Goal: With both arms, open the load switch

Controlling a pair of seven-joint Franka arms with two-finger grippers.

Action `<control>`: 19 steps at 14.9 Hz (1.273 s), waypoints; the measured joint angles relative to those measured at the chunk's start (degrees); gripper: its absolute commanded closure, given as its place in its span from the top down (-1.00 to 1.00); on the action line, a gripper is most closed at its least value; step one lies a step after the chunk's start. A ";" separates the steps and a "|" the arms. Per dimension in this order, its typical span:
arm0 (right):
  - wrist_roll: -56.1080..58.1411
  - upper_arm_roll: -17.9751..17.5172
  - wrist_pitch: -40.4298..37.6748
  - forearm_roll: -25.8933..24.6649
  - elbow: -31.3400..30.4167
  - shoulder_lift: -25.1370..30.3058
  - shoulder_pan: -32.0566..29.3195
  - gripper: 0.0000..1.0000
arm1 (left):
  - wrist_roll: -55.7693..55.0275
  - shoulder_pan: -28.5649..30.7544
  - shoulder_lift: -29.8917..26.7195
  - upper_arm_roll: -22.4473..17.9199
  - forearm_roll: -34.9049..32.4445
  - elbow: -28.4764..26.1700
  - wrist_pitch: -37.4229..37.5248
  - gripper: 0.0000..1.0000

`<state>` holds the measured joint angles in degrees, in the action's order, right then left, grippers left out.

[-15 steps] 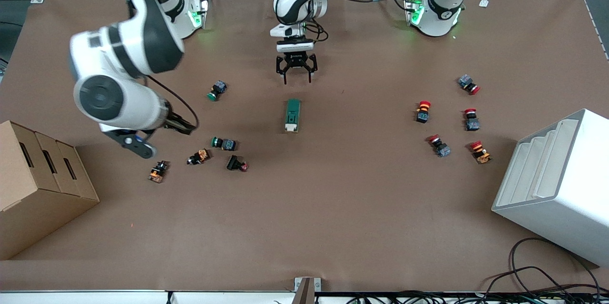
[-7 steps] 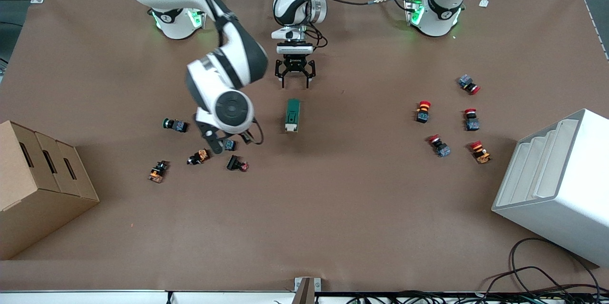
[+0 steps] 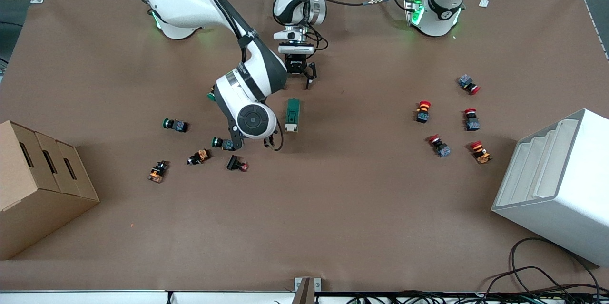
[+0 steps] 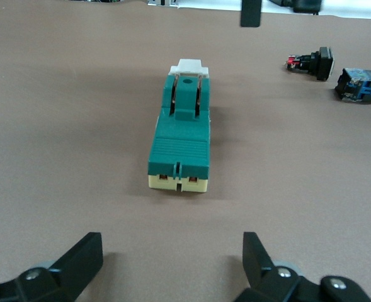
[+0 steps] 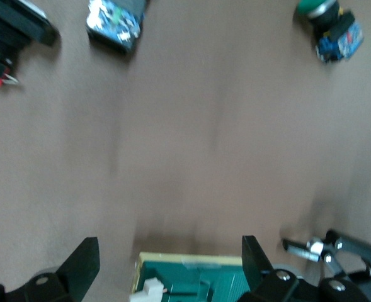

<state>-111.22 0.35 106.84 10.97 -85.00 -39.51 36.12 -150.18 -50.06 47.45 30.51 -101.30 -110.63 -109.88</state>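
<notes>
Load switch (image 3: 292,115) lies flat on the brown table (image 3: 333,209), about mid-table. It's a long dark green block w/ a cream base showing at both ends, ribbed top panel, raised lever section w/ a white tip (image 4: 191,66) at the end nearer the front camera. Left wrist view shows it square-on (image 4: 179,139), lengthwise; two small reddish slots in the cream end facing the left arm's camera.

Left gripper (image 3: 299,78) hangs over bare table just past the switch's end toward the bases, fingers (image 4: 78,257) spread wide, nothing between them. Not touching the switch.

Right gripper (image 5: 171,267) is hard to pick out from the front, hidden under its own wrist, close beside the switch toward the right arm's end of the table. In its wrist view the fingers (image 5: 84,261) are spread apart w/ the switch's green top and white tip (image 5: 191,277) between them, lower down; contact can't be told.

Nearby toward the right arm's end: a green-capped push button (image 3: 174,124), another (image 3: 223,143), a black one w/ red (image 3: 236,164), two orange-bodied ones (image 3: 198,156) (image 3: 157,171). Red-capped buttons (image 3: 423,111) cluster toward the left arm's end.
</notes>
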 measured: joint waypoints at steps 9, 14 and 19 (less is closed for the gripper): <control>-10.19 -0.03 8.66 0.65 0.75 -4.91 4.29 1.00 | 1.94 -3.08 0.87 -2.80 -0.11 1.22 1.57 0.97; -10.75 -0.59 6.69 3.42 1.77 -5.69 4.40 1.00 | 3.70 -3.35 1.08 -3.10 -0.11 1.66 1.81 0.97; -10.85 -1.85 -1.15 3.83 5.19 -5.69 4.45 1.00 | 3.72 -3.86 1.55 -3.16 -0.11 2.07 3.18 0.98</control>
<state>-122.07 -1.50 105.69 14.80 -79.81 -45.20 40.57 -146.46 -53.91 49.01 27.35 -101.40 -108.56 -106.70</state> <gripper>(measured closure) 0.000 0.009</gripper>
